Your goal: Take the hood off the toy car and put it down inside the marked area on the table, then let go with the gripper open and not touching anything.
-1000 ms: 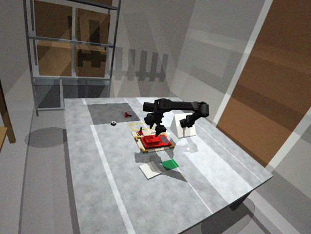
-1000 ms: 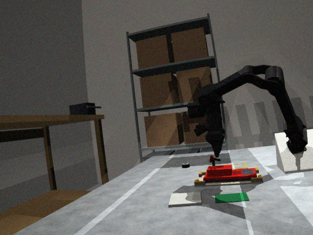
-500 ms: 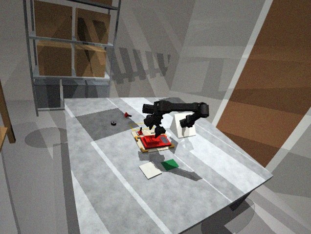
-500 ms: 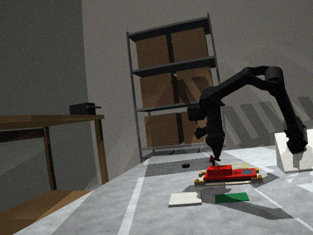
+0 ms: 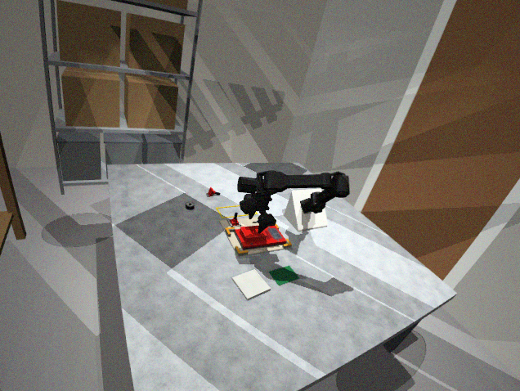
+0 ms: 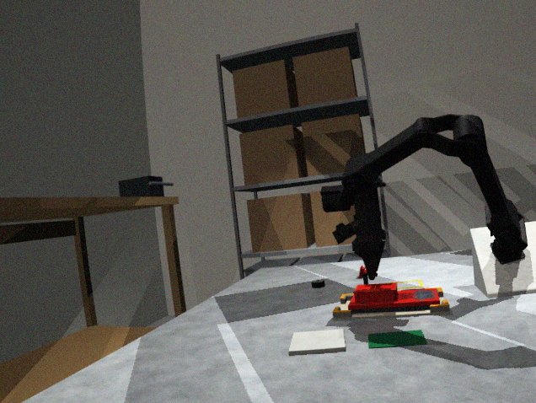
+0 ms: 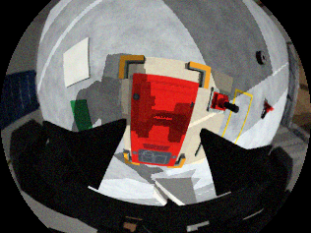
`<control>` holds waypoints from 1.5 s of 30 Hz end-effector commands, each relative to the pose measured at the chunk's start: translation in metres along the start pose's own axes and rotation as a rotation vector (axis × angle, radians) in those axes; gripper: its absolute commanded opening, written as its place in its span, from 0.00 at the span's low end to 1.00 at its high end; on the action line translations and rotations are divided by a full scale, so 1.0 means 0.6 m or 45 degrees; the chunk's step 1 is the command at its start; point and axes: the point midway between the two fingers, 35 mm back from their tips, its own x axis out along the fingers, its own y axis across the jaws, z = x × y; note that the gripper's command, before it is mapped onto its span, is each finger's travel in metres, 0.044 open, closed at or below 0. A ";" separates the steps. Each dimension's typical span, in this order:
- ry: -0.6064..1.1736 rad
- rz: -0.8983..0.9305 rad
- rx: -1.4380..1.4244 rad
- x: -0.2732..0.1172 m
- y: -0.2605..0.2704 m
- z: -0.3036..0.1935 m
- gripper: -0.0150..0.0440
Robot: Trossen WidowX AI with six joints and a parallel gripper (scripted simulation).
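Observation:
The red toy car sits on a beige board with orange corner brackets. It has a raised red block and a grey panel at one end. I cannot tell the hood's edges from the body. The marked area, a yellow outline, lies beside the board, with nothing visible inside. My gripper is open and empty, pointing down above the car. In the wrist view its fingertips appear on either side of the red body.
A small red piece with a black handle stands at the board's side. Another red piece and a black disc lie farther off. A white tile, green patch and white wedge are nearby.

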 end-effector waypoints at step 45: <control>0.010 0.010 0.007 0.052 0.002 -0.004 1.00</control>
